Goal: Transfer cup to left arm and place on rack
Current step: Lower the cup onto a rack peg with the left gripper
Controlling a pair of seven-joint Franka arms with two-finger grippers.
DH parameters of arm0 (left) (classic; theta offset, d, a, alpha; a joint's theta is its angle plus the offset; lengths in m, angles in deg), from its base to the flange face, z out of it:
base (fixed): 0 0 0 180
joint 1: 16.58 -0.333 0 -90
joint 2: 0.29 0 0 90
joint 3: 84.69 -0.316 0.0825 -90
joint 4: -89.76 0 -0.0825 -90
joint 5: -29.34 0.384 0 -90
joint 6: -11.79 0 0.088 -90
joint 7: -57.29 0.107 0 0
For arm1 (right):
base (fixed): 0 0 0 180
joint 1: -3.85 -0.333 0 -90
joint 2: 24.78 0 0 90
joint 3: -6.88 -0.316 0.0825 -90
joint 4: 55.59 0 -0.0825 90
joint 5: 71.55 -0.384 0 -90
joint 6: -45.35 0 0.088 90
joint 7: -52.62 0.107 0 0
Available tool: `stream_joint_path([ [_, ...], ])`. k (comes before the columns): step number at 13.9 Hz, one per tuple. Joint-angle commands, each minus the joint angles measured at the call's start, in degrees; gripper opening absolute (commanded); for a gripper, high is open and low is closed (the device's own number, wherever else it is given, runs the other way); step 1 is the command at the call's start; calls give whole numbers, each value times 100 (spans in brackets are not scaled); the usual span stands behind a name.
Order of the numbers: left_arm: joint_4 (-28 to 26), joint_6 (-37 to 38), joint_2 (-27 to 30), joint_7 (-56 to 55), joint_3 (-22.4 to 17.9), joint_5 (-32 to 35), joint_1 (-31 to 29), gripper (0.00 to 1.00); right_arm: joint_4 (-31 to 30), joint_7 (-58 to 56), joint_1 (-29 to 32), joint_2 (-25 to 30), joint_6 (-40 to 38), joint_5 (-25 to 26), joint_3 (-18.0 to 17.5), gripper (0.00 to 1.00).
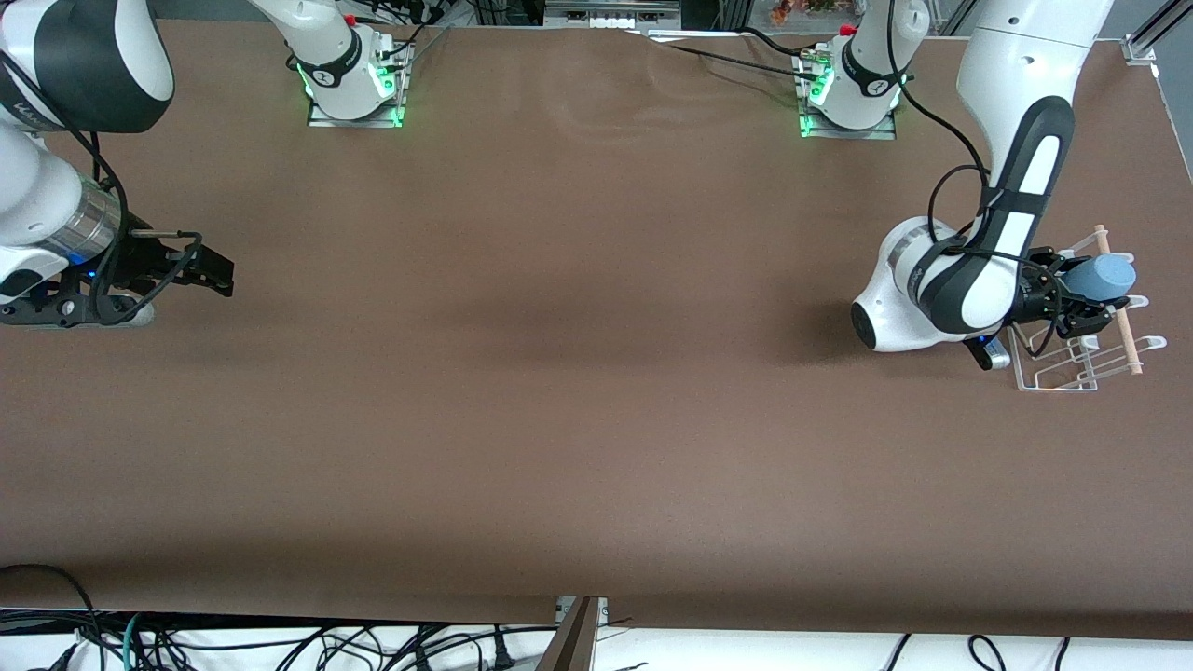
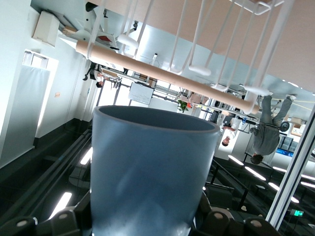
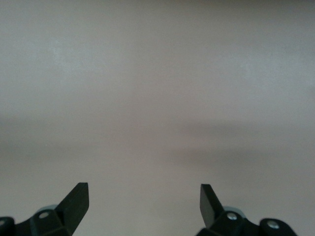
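The light-blue cup point(image 1: 1102, 277) is upside down in my left gripper point(image 1: 1081, 298), which is shut on it over the white wire rack point(image 1: 1072, 373) at the left arm's end of the table. In the left wrist view the cup point(image 2: 152, 172) fills the middle, with the rack's wooden dowel point(image 2: 162, 73) and white wire loops point(image 2: 206, 39) close past its rim. I cannot tell if the cup touches the rack. My right gripper point(image 1: 216, 272) waits open and empty at the right arm's end of the table; its view shows only its fingertips point(image 3: 78, 196) over bare table.
The brown table point(image 1: 578, 373) stretches between the two arms. The arm bases point(image 1: 354, 84) stand along the edge farthest from the front camera. Cables point(image 1: 280, 643) hang below the near edge.
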Motion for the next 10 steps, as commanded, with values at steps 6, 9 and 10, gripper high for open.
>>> stream_joint_path([
  [6, -265, -652, 123, -405, 36, 569, -443, 0, -80, -143, 115, 596, -26, -84, 58, 100],
  [9, -344, -713, -18, -537, 36, 1077, -609, 0, -53, -167, 124, 570, -213, -400, 101, 100],
  [10, -388, -870, -44, -572, 28, 1130, -680, 0, -44, -238, 124, 553, -195, -357, 110, 100],
])
